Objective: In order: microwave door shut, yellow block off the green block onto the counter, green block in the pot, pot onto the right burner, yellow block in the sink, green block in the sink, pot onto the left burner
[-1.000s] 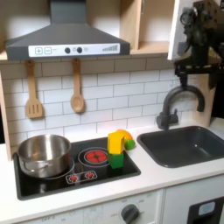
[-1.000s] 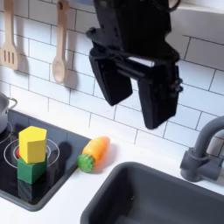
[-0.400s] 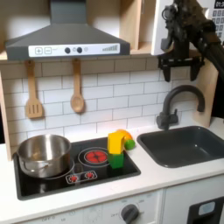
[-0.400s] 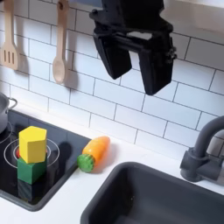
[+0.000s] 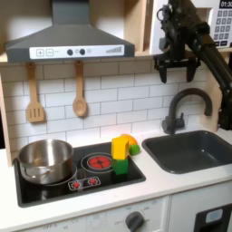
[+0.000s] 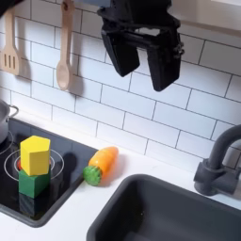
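Note:
The yellow block (image 5: 120, 145) (image 6: 35, 154) sits on top of the green block (image 5: 120, 166) (image 6: 33, 182), at the edge of the burner nearer the sink in both exterior views. The steel pot (image 5: 45, 159) stands on the burner at the first exterior view's left. My gripper (image 5: 177, 69) (image 6: 141, 62) hangs open high above the counter (image 5: 149, 188) in front of the tiled wall, holding nothing. It is well above the blocks and the dark sink (image 5: 192, 150) (image 6: 165, 216). The microwave door is partly hidden behind my arm.
An orange-and-green toy vegetable (image 6: 102, 165) lies just beyond the blocks. The dark faucet (image 5: 181, 109) (image 6: 221, 160) rises behind the sink. A wooden spoon (image 5: 80, 91) and spatula (image 5: 34, 95) hang on the wall under the range hood (image 5: 68, 41).
My gripper has shifted toward the left in the first exterior view, staying open. The blocks, pot and vegetable have not moved.

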Controlling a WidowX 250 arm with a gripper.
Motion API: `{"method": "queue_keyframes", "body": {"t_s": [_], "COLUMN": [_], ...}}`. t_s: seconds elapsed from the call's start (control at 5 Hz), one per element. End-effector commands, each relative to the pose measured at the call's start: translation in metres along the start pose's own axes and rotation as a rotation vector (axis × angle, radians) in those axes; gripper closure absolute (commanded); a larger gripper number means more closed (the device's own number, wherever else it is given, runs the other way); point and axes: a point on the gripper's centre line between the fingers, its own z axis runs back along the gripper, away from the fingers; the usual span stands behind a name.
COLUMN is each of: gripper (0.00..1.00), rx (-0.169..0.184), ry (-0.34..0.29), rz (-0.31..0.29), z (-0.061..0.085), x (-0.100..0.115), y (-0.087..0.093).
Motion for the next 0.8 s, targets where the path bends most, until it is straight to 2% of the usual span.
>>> {"method": "queue_keyframes", "body": {"t_s": [0.0, 0.2, 0.6], "gripper": [0.00, 0.00, 0.00], "rx": [-0.010, -0.010, -0.003], "ry": [-0.012, -0.020, -0.015], "rz": [0.014, 0.017, 0.018], "z": [-0.0070, -0.0087, -0.0070], "x": [0.0194, 0.0270, 0.0211], "y": [0.0113, 0.0139, 0.0141]}}
